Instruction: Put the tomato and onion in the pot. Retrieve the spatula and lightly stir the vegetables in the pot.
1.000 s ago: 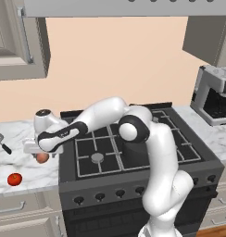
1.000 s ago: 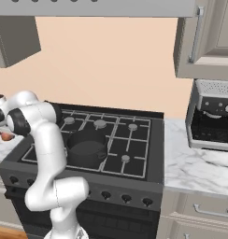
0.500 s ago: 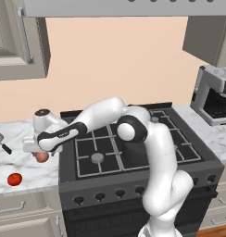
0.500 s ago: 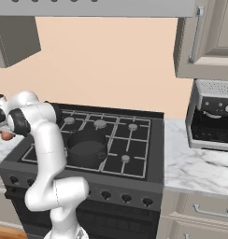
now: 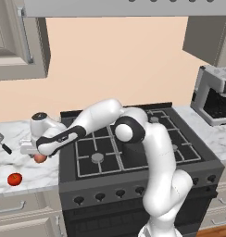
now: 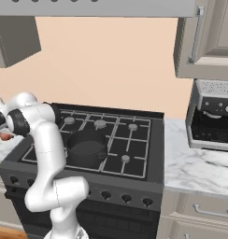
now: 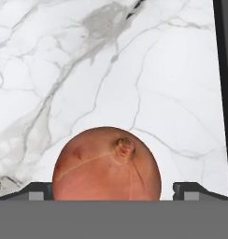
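Your squat dark grey pot sits unchanged on the stove's front middle burner. Gripper holds the same station over the white marble counter, little changed from a second ago, fingers open on either side of the round orange-pink onion. The glossy red tomato lies nearby, untouched.
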